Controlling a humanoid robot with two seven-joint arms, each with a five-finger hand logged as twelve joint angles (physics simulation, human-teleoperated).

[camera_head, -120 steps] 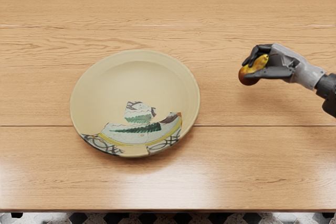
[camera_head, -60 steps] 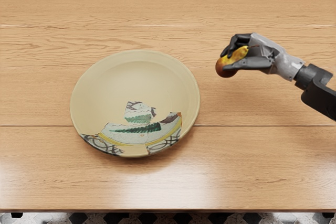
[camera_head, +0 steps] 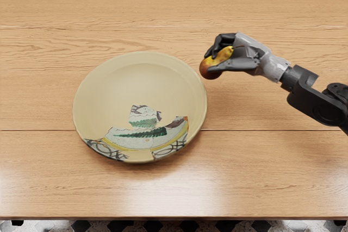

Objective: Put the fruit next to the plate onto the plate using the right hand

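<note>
I see my right hand [camera_head: 231, 57], fingers clenched around the fruit [camera_head: 213, 64], at the plate's [camera_head: 109, 77] right rim, frame center-right.

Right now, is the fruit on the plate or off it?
Off it. The right hand grips the yellow-red fruit, held up just outside the plate at its upper right rim; it does not rest on it.

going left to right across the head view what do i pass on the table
plate → fruit, gripped in the fingers just past the plate's right rim → right hand → its arm, running off the right edge
</note>
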